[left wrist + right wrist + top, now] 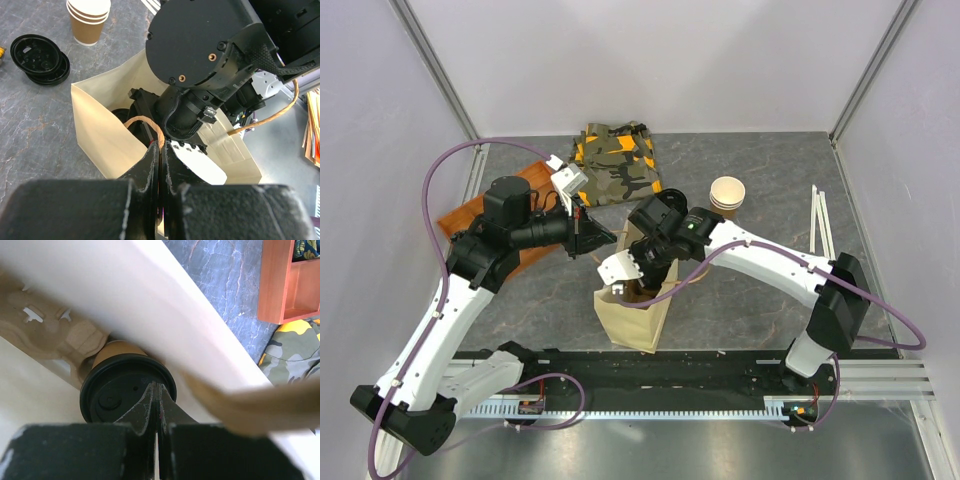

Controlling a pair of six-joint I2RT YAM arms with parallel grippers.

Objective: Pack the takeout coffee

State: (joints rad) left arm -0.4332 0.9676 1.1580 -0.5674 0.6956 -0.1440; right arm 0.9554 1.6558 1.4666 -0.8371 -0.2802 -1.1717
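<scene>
- Left end effector (159, 150): pinched almost fully shut on the brown twisted handle (142, 120) of the paper bag (100, 125). The handle loop runs right in between the fingers, so it's got that side of the bag by the handle.
- The bag stands open on the grey worktop (750, 290), just in front of the two arms.
- Right end effector (155, 390): reaches down inside the bag, with the jaws basically together and only a hairline slit between them. The tips sit over the black lid near its rim. It looks like it isn't clamped on anything, though the contact itself is hard to make out.
- The takeout coffee (120, 390) is down in the bag, lid on, right under those tips and snug against the bag wall.
- Further right, a stack of lidless cups (727, 192) stands on the worktop.
</scene>
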